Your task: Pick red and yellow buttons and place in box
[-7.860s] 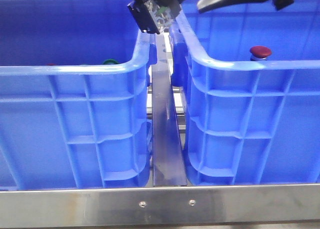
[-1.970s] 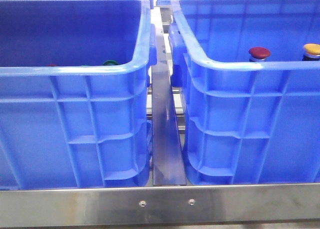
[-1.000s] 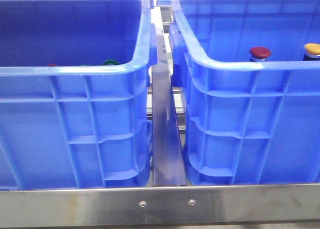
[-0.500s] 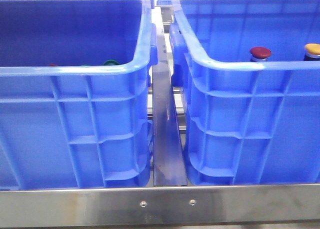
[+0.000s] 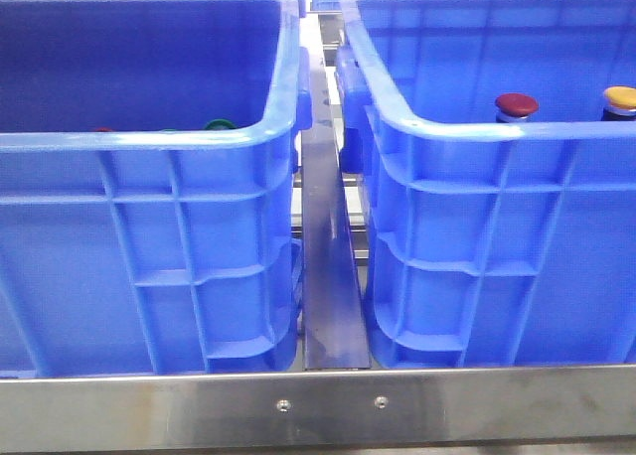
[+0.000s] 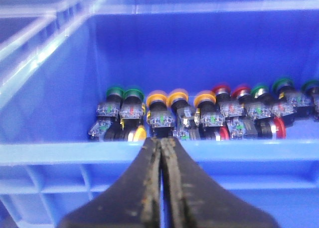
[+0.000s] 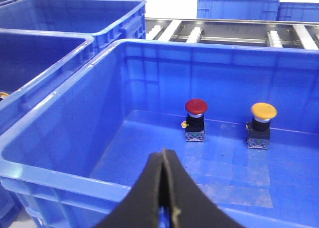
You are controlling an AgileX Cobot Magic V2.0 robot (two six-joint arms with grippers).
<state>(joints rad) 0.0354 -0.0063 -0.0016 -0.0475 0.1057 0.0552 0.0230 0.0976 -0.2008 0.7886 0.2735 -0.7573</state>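
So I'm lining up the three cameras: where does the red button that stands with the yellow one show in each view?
Front view: the red button peeks over the right box's near rim, left of the yellow button.
Left wrist view: not in it; that view shows the other crate.
Right wrist view: red button stands upright on the box floor, beside the yellow button.
Shared landmark: the yellow button.

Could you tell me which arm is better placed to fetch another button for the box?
Left, probably: its closed gripper faces the blue plastic supply crate crowded with buttons; the right gripper faces the delivery box.
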